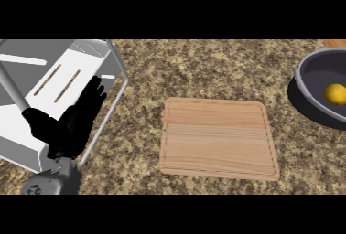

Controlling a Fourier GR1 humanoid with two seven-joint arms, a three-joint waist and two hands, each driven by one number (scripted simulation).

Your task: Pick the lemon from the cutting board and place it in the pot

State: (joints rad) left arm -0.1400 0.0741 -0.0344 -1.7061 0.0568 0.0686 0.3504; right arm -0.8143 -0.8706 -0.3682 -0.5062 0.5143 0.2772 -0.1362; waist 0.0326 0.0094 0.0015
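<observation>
A yellow lemon (335,93) lies inside the dark grey pot (310,77) at the right edge of the head view. The wooden cutting board (218,138) lies in the middle of the counter with nothing on it. My left hand (69,124) shows at the lower left, open, fingers straight and pointing up, held over a white and grey rack. It is far from the board and the pot. My right hand does not show.
A white and grey rack with a slotted base fills the upper left corner. The speckled brown granite counter (202,68) runs around the board. A bit of an orange-brown thing (335,43) shows at the top right.
</observation>
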